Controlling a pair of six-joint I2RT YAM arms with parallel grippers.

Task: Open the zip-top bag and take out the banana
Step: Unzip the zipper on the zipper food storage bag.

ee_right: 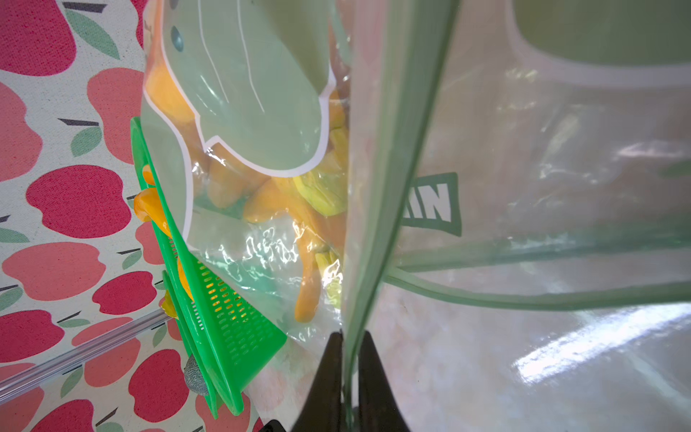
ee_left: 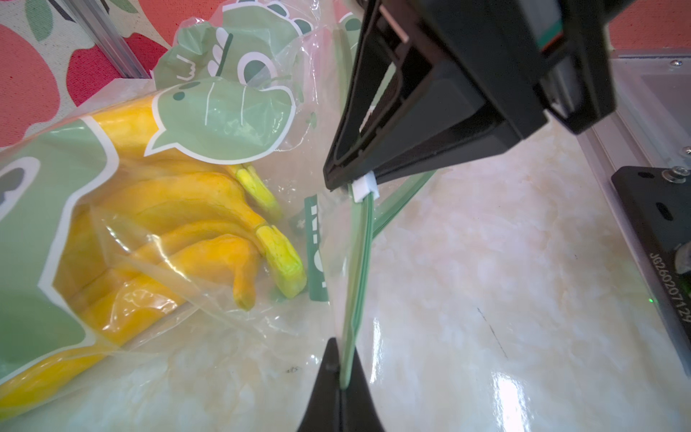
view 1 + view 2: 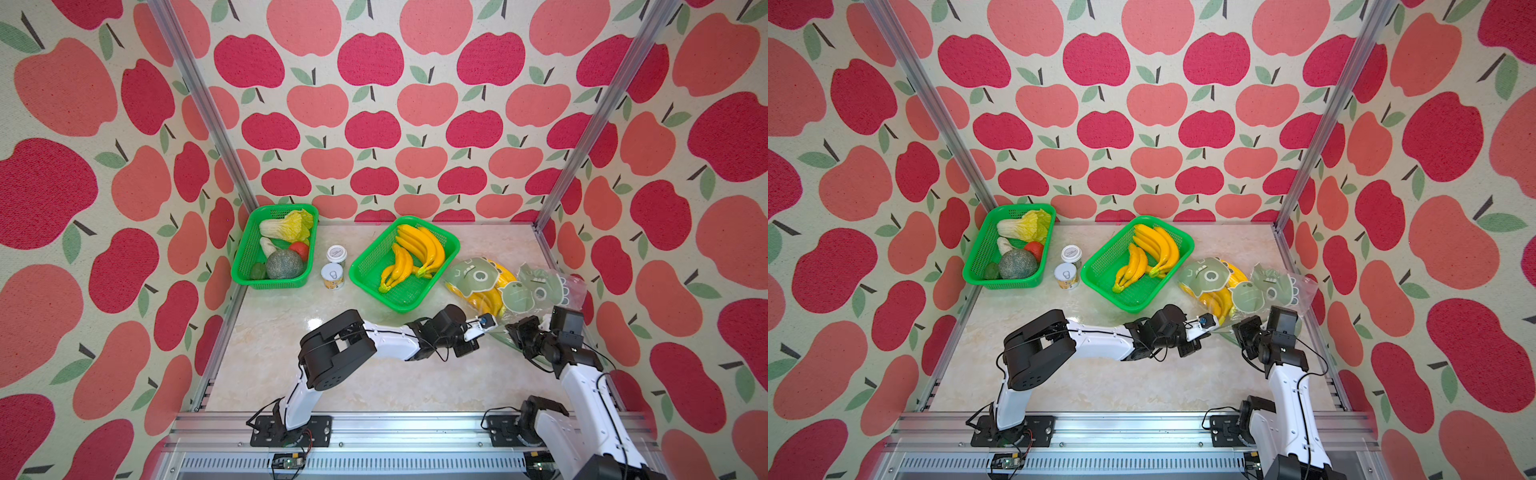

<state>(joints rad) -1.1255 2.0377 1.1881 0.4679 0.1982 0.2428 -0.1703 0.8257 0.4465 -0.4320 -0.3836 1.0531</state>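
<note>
Zip-top bag [image 3: 478, 276] held at its zip edge by both arms, with the banana [image 2: 187, 232] bunch seen inside.

Bare table [image 3: 332, 374] is left open at the lower centre of both top views. Right of centre, the left gripper [image 2: 342, 374] is shut tight on the green zip strip, and the right gripper [image 1: 349, 348] is clamped on the same strip, at the white slider [image 2: 364, 189]. Further back, the bag's left edge lies just beside a green basket [image 3: 370, 262] — contact cannot be told.

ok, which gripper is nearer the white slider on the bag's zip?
Right. The right gripper is shut on the zip strip right at the white slider. The left gripper pinches the same strip further along, apart from the slider.
</note>
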